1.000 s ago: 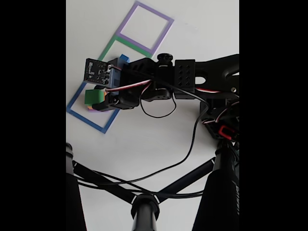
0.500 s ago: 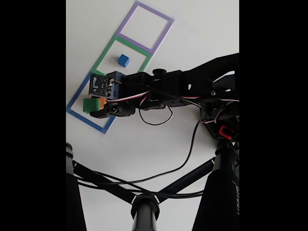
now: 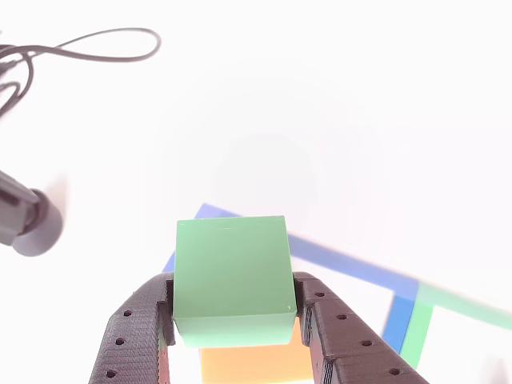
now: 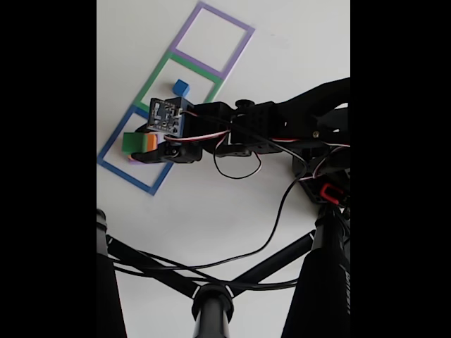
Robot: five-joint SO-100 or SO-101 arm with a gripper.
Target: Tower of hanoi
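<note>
White tabletop fills both views, marked with three flat outlined squares in a diagonal row: blue at lower left of the fixed view, green in the middle, purple at upper right.

Low in the other view, the gripper point(image 3: 234, 320) has its two black perforated fingers pressed against the left and right faces of the green cube point(image 3: 232, 276), so the jaws are clamped on it. Directly beneath shows the top of the orange cube point(image 3: 252, 364); whether the green one rests on it or hangs just above cannot be told. In the fixed view the gripper point(image 4: 138, 149) sits at left centre, over the blue square outline point(image 4: 127, 172), with the green cube point(image 4: 131, 142) at its tip, the orange cube point(image 4: 150, 142) just beside it, and a sliver of purple cube point(image 4: 132, 160) underneath.

Up and to the right, the blue cube point(image 4: 182, 87) stands alone inside the green square outline point(image 4: 156, 77). The purple square outline point(image 4: 243, 44) holds nothing.

Judging from this, the task is late: orange and purple are already stacked, the green one is in hand to go on them, and only blue remains to be shifted after it.

All the cubes look matte, plain-coloured and sharp-edged; the green one roughly fills the gripper's opening.
</note>
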